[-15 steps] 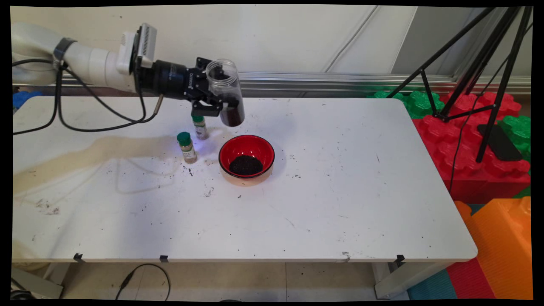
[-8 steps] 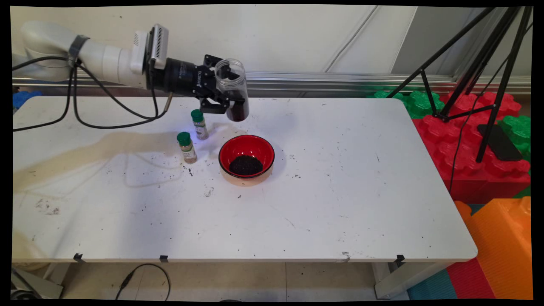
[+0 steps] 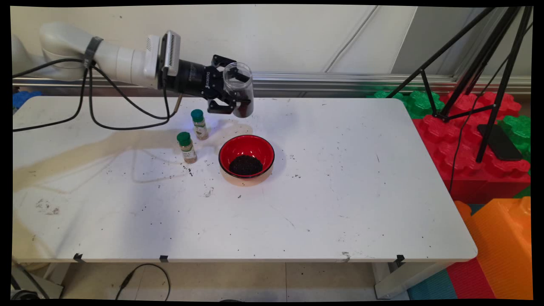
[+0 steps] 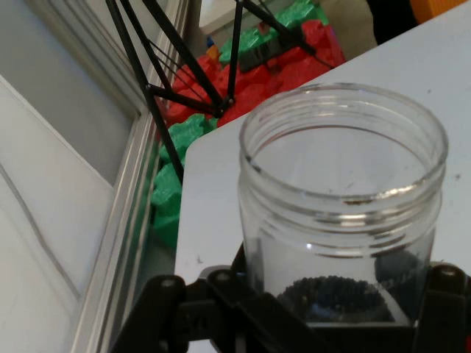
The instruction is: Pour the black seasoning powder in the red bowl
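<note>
Main view: claw clamped around upright clear jar, above table, behind red bowl.

A white table stands before a pale wall; right of the table, a black tripod rises over giant coloured blocks.

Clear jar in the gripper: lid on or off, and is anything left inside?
Lid off: the clear jar shows a bare open mouth. Not empty: dark granules sit at its bottom, between the fingers, in hand view.
</note>
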`<state>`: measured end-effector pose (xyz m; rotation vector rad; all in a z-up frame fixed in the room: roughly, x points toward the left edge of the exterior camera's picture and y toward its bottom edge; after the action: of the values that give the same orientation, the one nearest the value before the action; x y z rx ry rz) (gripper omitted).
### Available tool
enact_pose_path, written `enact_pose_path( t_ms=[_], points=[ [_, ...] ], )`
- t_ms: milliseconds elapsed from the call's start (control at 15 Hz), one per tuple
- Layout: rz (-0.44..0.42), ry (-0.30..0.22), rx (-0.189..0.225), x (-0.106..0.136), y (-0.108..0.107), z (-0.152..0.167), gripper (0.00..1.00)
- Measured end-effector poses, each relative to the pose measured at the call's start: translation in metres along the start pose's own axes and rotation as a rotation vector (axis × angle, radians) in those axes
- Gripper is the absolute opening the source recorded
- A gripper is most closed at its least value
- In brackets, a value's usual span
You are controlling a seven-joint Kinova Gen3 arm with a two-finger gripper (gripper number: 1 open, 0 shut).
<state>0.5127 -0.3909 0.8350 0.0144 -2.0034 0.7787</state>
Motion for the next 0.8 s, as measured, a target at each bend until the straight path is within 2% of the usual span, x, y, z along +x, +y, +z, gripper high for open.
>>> enact_pose_path(
  t_ms=[800],
  points=[
    [0.212, -0.024, 0.028, -0.016, -0.004, 0.02, 0.0]
  ],
)
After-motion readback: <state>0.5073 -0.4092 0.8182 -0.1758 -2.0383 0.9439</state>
